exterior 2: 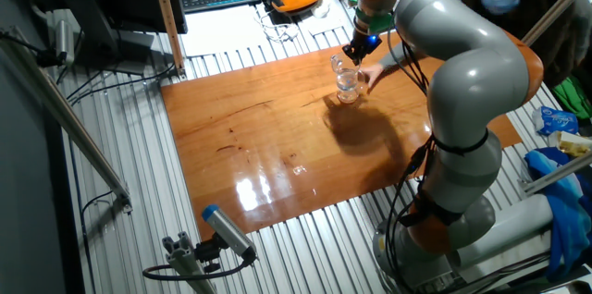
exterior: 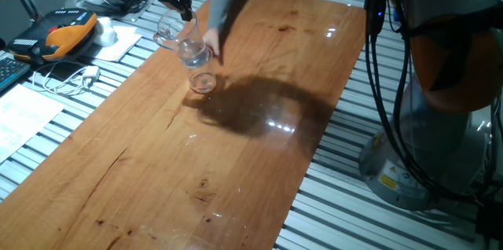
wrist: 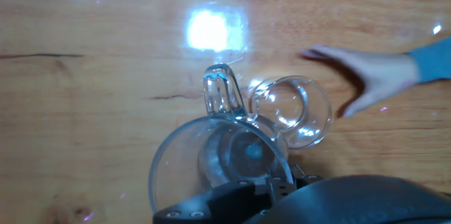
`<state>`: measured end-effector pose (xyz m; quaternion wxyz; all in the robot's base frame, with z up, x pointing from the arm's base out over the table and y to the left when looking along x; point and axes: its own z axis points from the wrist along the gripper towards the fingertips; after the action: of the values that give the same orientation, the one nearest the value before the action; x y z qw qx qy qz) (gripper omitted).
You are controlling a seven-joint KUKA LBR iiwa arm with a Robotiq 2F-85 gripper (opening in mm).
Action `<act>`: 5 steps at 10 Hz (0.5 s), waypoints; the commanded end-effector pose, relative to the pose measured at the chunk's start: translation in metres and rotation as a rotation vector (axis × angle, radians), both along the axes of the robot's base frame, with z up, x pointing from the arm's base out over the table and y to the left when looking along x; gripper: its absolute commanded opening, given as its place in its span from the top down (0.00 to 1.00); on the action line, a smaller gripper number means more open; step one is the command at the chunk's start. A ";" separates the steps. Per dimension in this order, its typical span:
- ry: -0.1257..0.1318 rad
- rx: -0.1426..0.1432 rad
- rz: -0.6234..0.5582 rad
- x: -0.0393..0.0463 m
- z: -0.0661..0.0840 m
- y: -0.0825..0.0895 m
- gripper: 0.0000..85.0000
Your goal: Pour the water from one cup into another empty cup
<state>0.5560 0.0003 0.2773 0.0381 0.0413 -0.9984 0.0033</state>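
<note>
Bench (exterior: 259, 163): a wooden top on a slatted metal frame lay below the jaws, with bright glare patches on it.
Arm (exterior 2: 462, 63): grey with orange joints, it reached over the bench's far side.
Person's hand (wrist: 373, 79): reached in over the bench, just beyond the small glass from the jaws.
Jaws (exterior: 182, 2): clamped on the rim of the mug, which hung tilted under them.
Mug (wrist: 218, 164): clear glass, loop handle pointing away from the jaws in the hand view, lip leaning away from the small glass.
Small glass (exterior: 203, 82): upright on the bench, just below and beside the mug.
Water: sat in the lower part of the mug.
</note>
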 end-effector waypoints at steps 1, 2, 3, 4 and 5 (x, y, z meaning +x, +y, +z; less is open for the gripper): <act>0.008 0.003 0.000 0.0002 0.000 0.000 1.00; 0.013 0.009 -0.003 0.0002 0.000 0.000 1.00; 0.022 0.028 -0.013 0.0002 0.000 0.000 1.00; 0.028 0.031 -0.015 0.0002 0.000 0.000 1.00; 0.031 0.034 -0.016 0.0002 0.000 0.000 1.00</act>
<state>0.5563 0.0002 0.2774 0.0528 0.0339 -0.9979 -0.0146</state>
